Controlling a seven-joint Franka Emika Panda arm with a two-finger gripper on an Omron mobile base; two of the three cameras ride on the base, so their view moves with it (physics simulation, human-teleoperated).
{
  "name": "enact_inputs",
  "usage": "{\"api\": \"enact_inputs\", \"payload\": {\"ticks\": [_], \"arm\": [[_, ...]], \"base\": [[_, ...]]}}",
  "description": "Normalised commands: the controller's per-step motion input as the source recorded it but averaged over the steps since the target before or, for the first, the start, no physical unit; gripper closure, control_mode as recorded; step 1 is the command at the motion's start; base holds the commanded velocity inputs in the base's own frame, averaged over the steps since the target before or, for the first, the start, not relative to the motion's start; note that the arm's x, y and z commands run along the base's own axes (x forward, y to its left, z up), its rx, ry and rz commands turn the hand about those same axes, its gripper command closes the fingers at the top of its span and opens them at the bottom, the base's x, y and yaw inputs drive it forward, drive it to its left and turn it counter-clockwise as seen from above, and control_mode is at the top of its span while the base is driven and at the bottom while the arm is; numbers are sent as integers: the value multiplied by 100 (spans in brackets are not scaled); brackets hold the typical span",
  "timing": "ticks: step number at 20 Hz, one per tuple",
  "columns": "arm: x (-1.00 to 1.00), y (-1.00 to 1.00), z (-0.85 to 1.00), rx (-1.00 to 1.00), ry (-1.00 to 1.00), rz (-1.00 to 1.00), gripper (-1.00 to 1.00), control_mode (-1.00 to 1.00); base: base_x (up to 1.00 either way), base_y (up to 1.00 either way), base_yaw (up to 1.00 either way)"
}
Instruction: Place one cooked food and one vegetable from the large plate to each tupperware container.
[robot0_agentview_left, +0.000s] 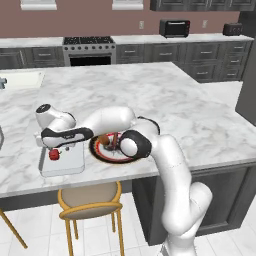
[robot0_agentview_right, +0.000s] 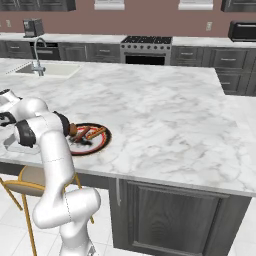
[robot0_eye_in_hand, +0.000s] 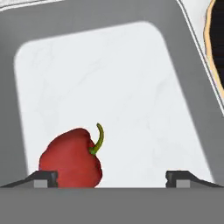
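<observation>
One tupperware container (robot0_agentview_left: 67, 166) (robot0_eye_in_hand: 87, 78) sits near the front edge of the island, left of the large plate (robot0_agentview_left: 107, 154) (robot0_agentview_right: 98, 143). A red bell pepper (robot0_eye_in_hand: 72, 159) (robot0_agentview_left: 54, 155) with a green stem lies on the container's floor. My gripper (robot0_eye_in_hand: 111, 179) (robot0_agentview_left: 52, 149) hangs just above it, open. The pepper rests by the left fingertip (robot0_eye_in_hand: 43, 178), well apart from the right one. On the plate lie a brown round food (robot0_agentview_left: 104, 140) and sausage-like pieces (robot0_agentview_right: 90, 133); my arm covers part of the plate.
A wooden stool (robot0_agentview_left: 90, 200) stands below the counter edge in front of the container. A sink with a faucet (robot0_agentview_right: 40, 62) is set in the far left of the island. The stove (robot0_agentview_left: 89, 50) and cabinets line the back wall.
</observation>
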Motion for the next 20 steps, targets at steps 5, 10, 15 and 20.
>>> {"api": "enact_inputs", "payload": {"ticks": [5, 10, 15, 20], "arm": [[-54, -94, 25, 2, -4, -6, -100, -100], [-30, -100, 47, 4, 0, -6, -100, -100], [-2, -100, 60, 1, 3, 0, -100, -100], [10, -100, 9, 0, 9, -3, -100, -100]], "base": [[0, 0, 0], [0, 0, 0], [0, 0, 0], [0, 0, 0]]}}
